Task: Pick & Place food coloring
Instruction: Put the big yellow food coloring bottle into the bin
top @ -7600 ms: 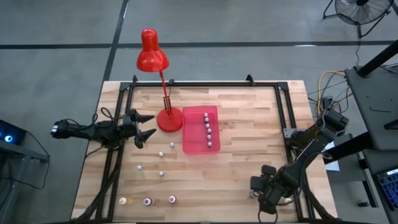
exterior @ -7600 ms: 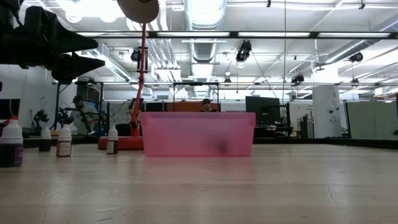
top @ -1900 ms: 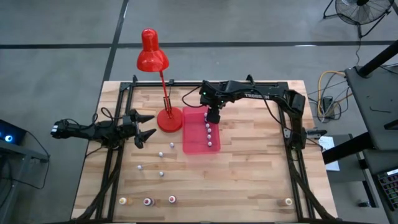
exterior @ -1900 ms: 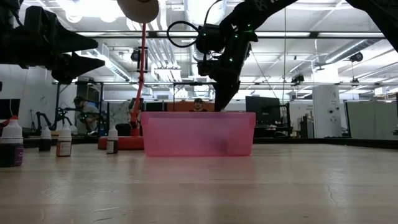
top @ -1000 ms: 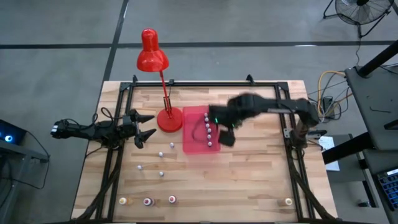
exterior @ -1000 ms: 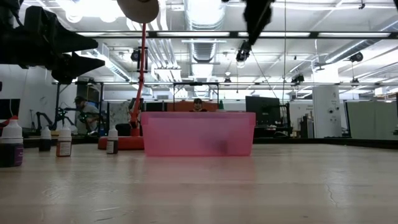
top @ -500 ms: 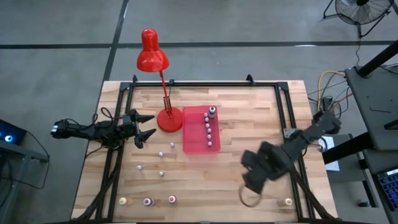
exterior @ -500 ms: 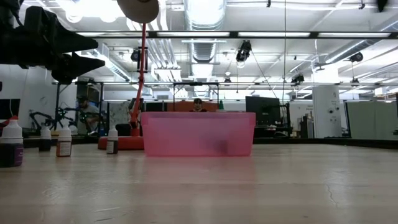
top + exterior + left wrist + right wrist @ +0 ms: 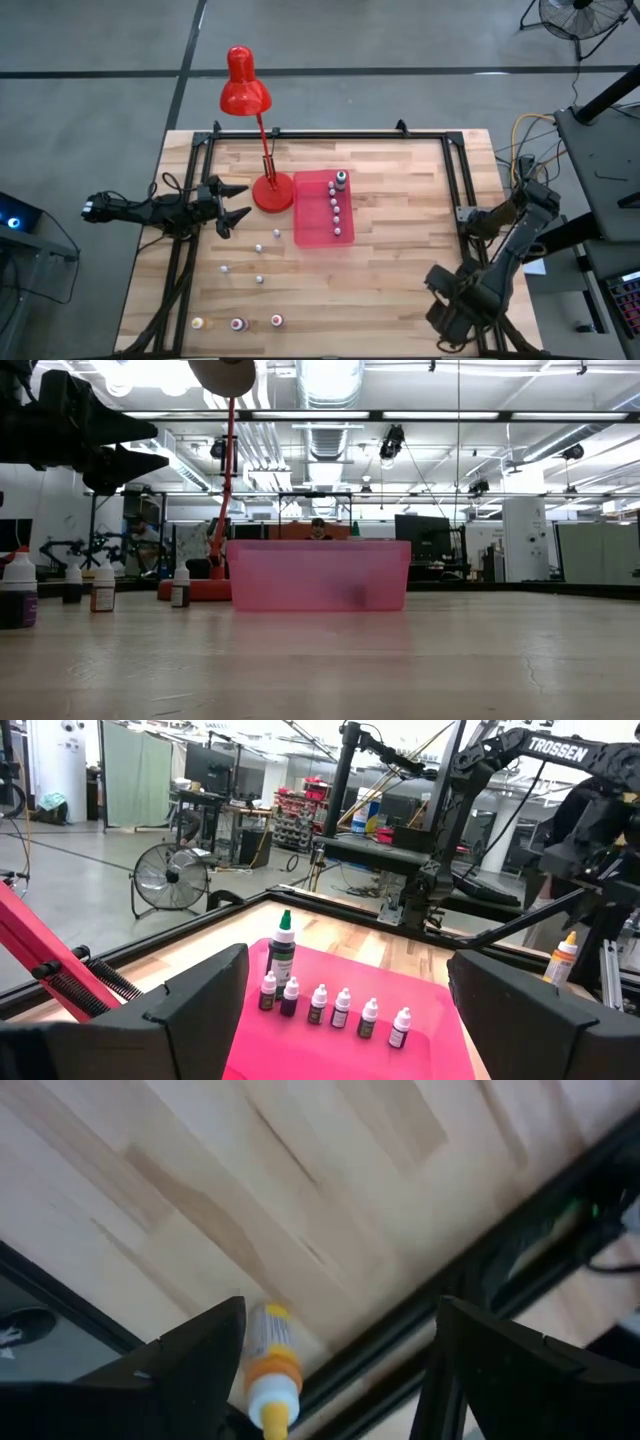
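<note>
Several tiny food coloring bottles [image 9: 336, 208] stand in a row in the pink tray [image 9: 310, 225], with a taller dark-capped one [image 9: 341, 180] at its far end. Others stand loose on the wood [image 9: 257, 247], three of them by the near edge [image 9: 237, 323]. My right gripper [image 9: 455, 325] hangs open over the near right corner. An orange-and-yellow bottle [image 9: 270, 1370] stands below its fingers, not yet between them. My left gripper [image 9: 243, 200] waits open, left of the lamp base.
A red desk lamp [image 9: 245, 95] stands with its base [image 9: 271, 193] just left of the tray. A black frame rail [image 9: 440, 1310] runs along the table edge right beside the orange bottle. Bare wood lies between the tray and the right rail.
My right arm has swung from above the tray toward the near right corner and now hangs over the orange bottle there. The taller dark-capped bottle now shows standing at the tray's far end. The left arm has kept still.
</note>
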